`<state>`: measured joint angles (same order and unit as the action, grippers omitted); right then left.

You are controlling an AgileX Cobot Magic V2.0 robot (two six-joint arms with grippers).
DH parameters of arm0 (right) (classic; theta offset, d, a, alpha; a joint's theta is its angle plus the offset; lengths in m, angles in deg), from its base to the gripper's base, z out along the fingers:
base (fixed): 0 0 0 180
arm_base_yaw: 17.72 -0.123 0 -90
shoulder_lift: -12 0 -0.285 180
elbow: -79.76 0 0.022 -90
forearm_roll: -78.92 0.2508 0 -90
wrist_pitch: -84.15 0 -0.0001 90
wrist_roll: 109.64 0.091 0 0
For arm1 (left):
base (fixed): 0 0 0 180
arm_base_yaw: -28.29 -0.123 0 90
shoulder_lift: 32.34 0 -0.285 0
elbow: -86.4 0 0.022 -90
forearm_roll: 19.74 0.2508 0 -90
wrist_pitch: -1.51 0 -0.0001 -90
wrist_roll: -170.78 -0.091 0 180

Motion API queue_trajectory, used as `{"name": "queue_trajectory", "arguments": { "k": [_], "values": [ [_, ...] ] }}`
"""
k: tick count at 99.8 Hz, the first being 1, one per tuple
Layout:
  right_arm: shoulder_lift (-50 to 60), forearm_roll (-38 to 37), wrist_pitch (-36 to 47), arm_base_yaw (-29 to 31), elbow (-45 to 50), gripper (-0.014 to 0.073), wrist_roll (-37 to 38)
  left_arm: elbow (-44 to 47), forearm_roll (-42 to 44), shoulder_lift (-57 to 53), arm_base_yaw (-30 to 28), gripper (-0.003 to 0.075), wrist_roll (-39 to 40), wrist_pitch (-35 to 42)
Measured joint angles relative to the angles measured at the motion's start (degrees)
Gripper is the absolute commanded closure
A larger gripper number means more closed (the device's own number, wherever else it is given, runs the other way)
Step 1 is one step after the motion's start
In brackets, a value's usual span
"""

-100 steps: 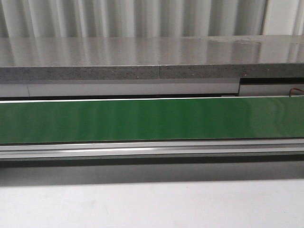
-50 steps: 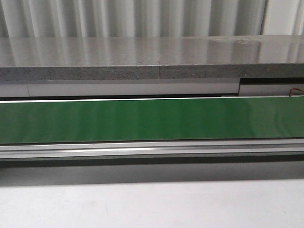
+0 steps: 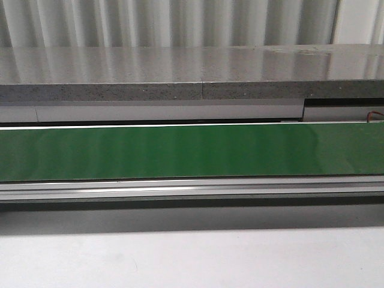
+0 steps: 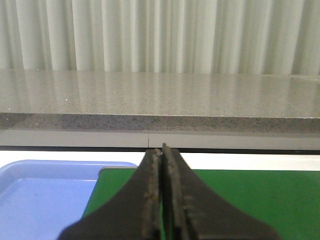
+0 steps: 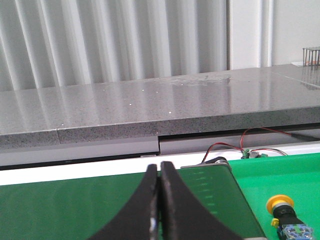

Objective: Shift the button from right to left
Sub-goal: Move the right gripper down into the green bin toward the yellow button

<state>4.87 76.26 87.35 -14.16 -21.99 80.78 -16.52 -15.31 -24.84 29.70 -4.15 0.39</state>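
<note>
Green belt (image 5: 75, 205); button (image 5: 287, 215) yellow-capped, black collar, blue-grey base, no readable writing. Left gripper (image 4: 162, 165), right gripper (image 5: 159, 172) closed, empty.

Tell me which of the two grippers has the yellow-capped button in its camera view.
The right gripper: its wrist view shows the button on the green surface beside it. The left gripper sees only a blue tray and green belt.

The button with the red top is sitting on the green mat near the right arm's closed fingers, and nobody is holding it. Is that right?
Almost. The button has a yellow-orange top, not a red one; the right wrist view shows it. The rest holds: it sits on the green mat beside the right gripper, whose fingers are pressed together with nothing between them, so nobody is holding it.
</note>
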Motion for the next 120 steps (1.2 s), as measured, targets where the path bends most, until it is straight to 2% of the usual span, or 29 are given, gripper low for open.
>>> {"name": "queue_trajectory", "arguments": {
  "k": [9,23,56,68,85,90,97,112,116,120],
  "values": [
    [0.00,-0.19,-5.37,0.00,-3.35,0.0661,0.00,0.00,0.00,0.00,0.00,0.0740,0.00,0.00],
    [-2.09,-0.67,-20.41,0.00,-13.04,0.0661,0.00,0.00,0.00,0.00,0.00,0.0740,0.00,0.00],
    [-23.39,-1.90,-46.77,0.00,-34.68,0.0661,0.00,0.00,0.00,0.00,0.00,0.0740,0.00,0.00],
    [-30.89,-2.00,-50.85,0.00,-38.90,0.0661,-0.03,0.00,0.00,0.00,0.00,0.0740,0.00,0.00],
    [-36.37,-2.00,-51.09,0.00,-39.89,0.0647,-0.03,0.00,0.00,0.00,0.00,0.0740,0.00,0.00],
    [-37.18,-2.00,-51.09,0.00,-39.89,0.0605,-0.03,0.00,0.00,0.00,0.00,0.0740,0.00,0.00],
    [-37.84,-2.00,-51.09,0.00,-39.89,0.0488,-0.03,0.00,0.00,0.00,0.00,0.0740,0.00,0.00],
    [-38.08,-2.00,-51.09,0.00,-39.89,0.0096,-0.03,0.00,0.00,0.00,0.00,0.0740,0.00,0.00],
    [-38.08,-2.00,-51.09,0.00,-39.89,0.0020,-0.03,0.00,0.00,0.00,0.00,0.0740,0.00,0.00],
    [-38.08,-1.89,-50.95,0.00,-39.89,-0.0015,-0.03,0.00,0.00,0.00,0.00,0.0740,0.00,0.00]
  ]
}}
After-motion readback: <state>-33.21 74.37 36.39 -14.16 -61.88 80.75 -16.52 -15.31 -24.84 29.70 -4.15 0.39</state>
